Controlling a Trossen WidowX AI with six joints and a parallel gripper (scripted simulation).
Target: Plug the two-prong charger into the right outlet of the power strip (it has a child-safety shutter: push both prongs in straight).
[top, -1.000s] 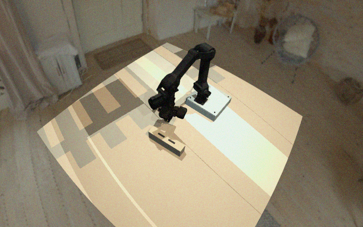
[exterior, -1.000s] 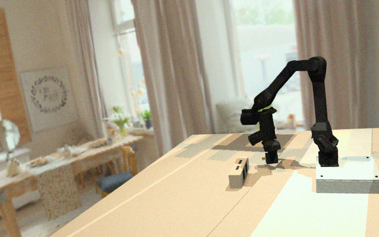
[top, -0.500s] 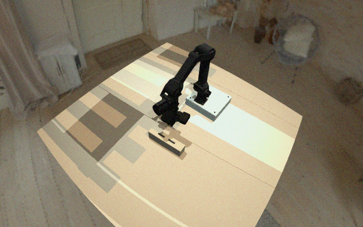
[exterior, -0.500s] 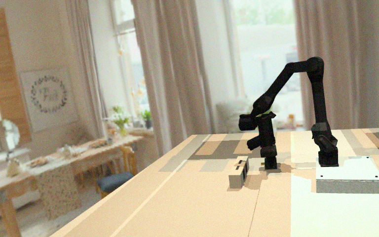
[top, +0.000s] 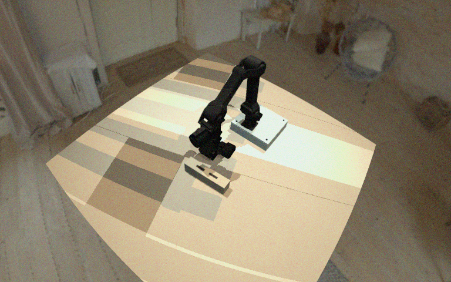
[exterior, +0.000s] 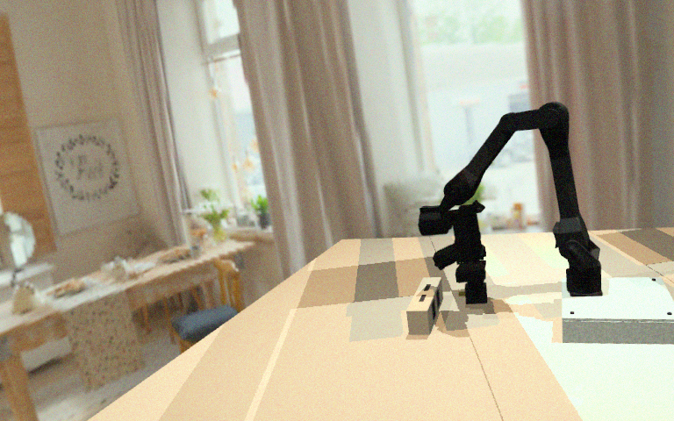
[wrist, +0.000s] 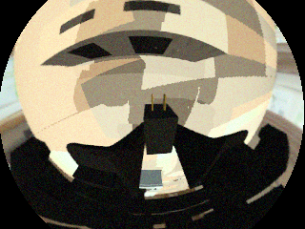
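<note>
The power strip (top: 222,183) (exterior: 419,321) (wrist: 120,47) lies on the table, with two dark outlet openings in the side facing the arm's base and two dark slots on top. My gripper (top: 212,157) (exterior: 476,294) (wrist: 156,124) is shut on the black charger (wrist: 160,134), low over the table on the base side of the strip. The charger's two gold prongs (wrist: 158,102) point toward the strip, with a gap between. In the wrist view they are below the strip's right opening (wrist: 150,44), slightly to its right. The charger body is hidden in the top view.
The arm's base stands on a white, grey-sided plate (top: 277,123) (exterior: 616,330) behind the gripper. The table (top: 266,225) (exterior: 347,377) carries patches of light and shadow. Its edges are well away from the strip.
</note>
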